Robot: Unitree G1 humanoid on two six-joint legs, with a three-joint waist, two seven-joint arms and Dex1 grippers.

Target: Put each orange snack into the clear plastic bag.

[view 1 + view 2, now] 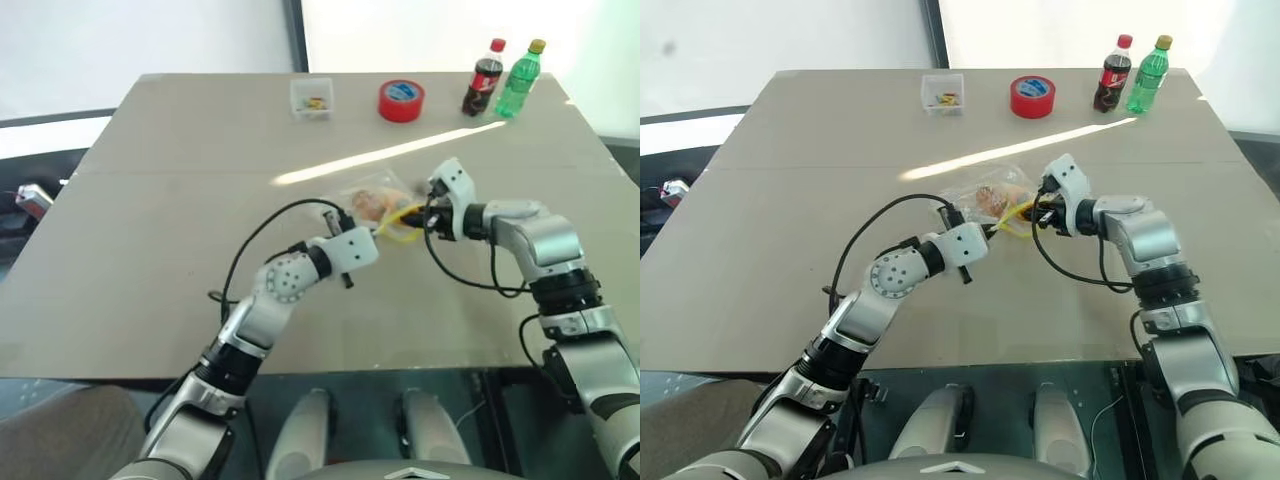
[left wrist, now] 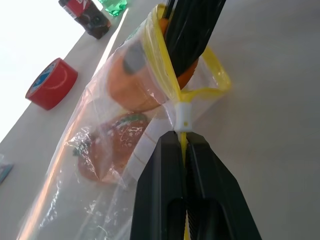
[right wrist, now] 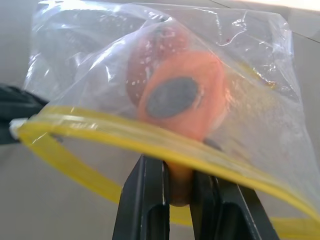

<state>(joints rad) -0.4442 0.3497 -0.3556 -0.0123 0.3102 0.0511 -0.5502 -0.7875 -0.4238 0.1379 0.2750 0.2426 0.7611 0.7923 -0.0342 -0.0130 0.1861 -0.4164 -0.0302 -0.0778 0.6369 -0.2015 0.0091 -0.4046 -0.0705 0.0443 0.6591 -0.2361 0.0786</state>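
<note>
Nearest, left hand (image 2: 184, 150), fingers pressed together on the yellow strip of the clear plastic bag (image 2: 107, 150), right at its white slider. Opposite, at the bag's open mouth, right hand (image 3: 176, 185), fingers (image 3: 145, 200) pinching an orange snack (image 3: 185, 100) already pushed in past the strip. Deeper in the bag, just behind that one, a second orange snack with white specks (image 2: 107, 150). Bag raised slightly between both hands near the middle of the desk (image 1: 150, 250). Well beyond the bag, along the desk's far edge: small clear box (image 1: 311, 98), red tape roll (image 1: 401, 100), cola bottle (image 1: 486, 78), green bottle (image 1: 520, 78).
</note>
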